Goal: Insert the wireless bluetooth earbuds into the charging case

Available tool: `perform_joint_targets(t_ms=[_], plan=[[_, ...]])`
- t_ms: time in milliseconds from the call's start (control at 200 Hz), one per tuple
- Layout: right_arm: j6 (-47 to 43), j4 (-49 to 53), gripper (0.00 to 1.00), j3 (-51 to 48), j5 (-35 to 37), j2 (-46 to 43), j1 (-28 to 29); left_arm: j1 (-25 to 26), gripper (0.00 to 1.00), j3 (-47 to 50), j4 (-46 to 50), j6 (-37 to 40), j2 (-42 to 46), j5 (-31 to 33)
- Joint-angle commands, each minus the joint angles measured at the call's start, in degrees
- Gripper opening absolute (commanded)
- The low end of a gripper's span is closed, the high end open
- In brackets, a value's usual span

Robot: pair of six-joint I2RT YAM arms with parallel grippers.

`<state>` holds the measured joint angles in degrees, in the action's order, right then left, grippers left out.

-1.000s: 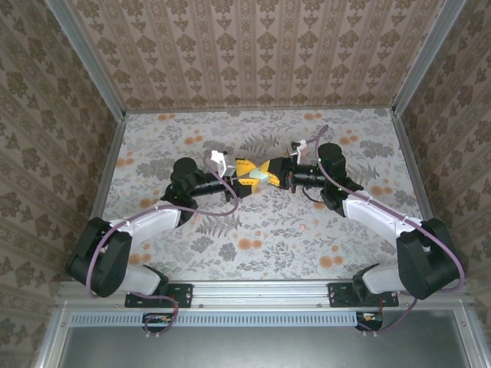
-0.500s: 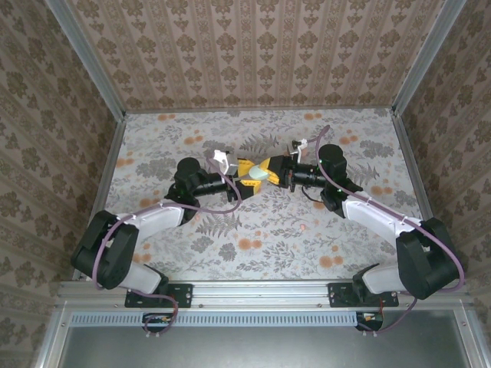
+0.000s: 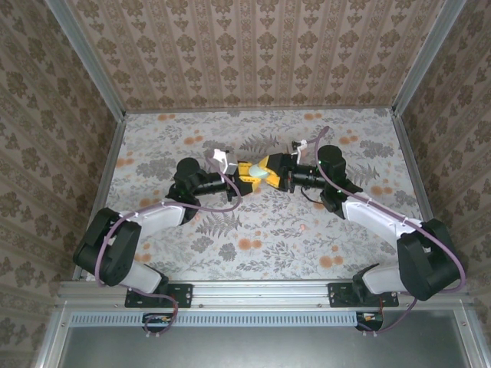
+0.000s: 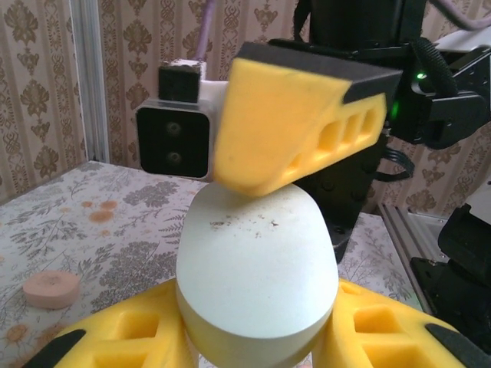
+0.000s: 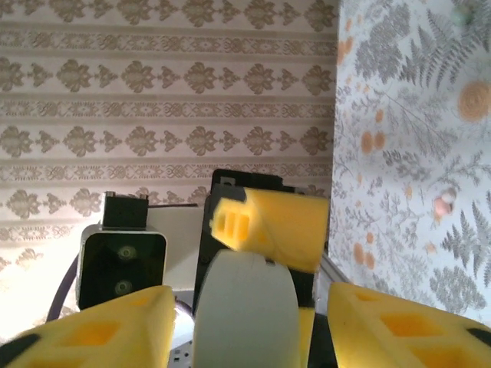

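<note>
- Two grippers on one charging case, mid-table and slightly far of centre. How do we read the grip?
- In the left wrist view the left gripper pinches it low, with its yellow fingers tight on both flanks. The right gripper is spread. Its own wrist view shows gaps either side of the shell, though the left wrist view has one of its fingertips looking like it rests on the dome.
- And the buds?
- One pink earbud lies on the mat, near of the right forearm and well apart from the case. The top view makes it a speck; the right wrist view gives more of its shape. The left wrist view adds a pink roundish bit on the mat beside the case, probably another bud.
- Handling?
- We'd guess featherlight, hard and glossy, so it'll squirt out of a sloppy pinch. We'd take it across the fat body with the fingertips. The case is smooth and rounded too, so we'd hold its flanks low. We can't tell whether its lid is up.
</note>
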<state>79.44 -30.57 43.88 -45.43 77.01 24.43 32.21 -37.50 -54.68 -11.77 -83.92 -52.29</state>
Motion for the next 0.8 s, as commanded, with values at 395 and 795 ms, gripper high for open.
perform_joint_targets(t_ms=[395,795], plan=[[-42.23,49.11,0.49,13.86,14.49,-13.29,2.84,-7.37,0.19,-6.80,36.96,13.80,11.58,-5.24],[-51.76,52.24,0.31,20.73,20.07,-5.71,10.80,-8.04,0.18,-6.76,39.22,12.76,12.51,-7.03]])
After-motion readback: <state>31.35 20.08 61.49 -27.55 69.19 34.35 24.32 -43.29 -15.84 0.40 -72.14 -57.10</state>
